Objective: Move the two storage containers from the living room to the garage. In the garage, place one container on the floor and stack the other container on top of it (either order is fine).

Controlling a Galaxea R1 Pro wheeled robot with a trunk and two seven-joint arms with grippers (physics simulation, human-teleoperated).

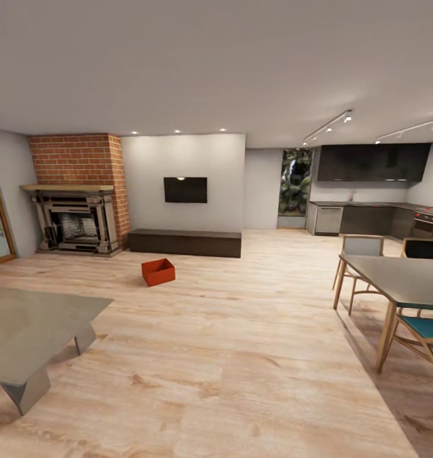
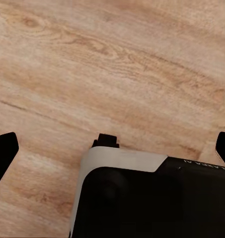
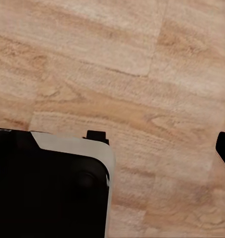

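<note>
One orange-red storage container (image 1: 158, 271) sits open-topped on the light wood planks of the living room, a little in front of the long dark bench (image 1: 185, 243) and several metres ahead of me. My left gripper (image 2: 112, 148) hangs open over bare planks, its black fingertips (image 2: 3, 153) at opposite edges of the left wrist view. My right gripper (image 3: 112, 148) also points down at the planks; one fingertip (image 3: 224, 148) shows far out at the edge, so it reads as open. Neither holds anything. The garage and its floor are out of view.
A brick fireplace (image 1: 76, 191) and wall TV (image 1: 185, 189) line the far wall. A grey low table (image 1: 25, 331) stands near left, a dining table (image 1: 401, 280) with chairs (image 1: 426, 337) near right, a kitchen (image 1: 369, 216) far right. My own black-and-white base (image 2: 152, 198) shows below both wrists.
</note>
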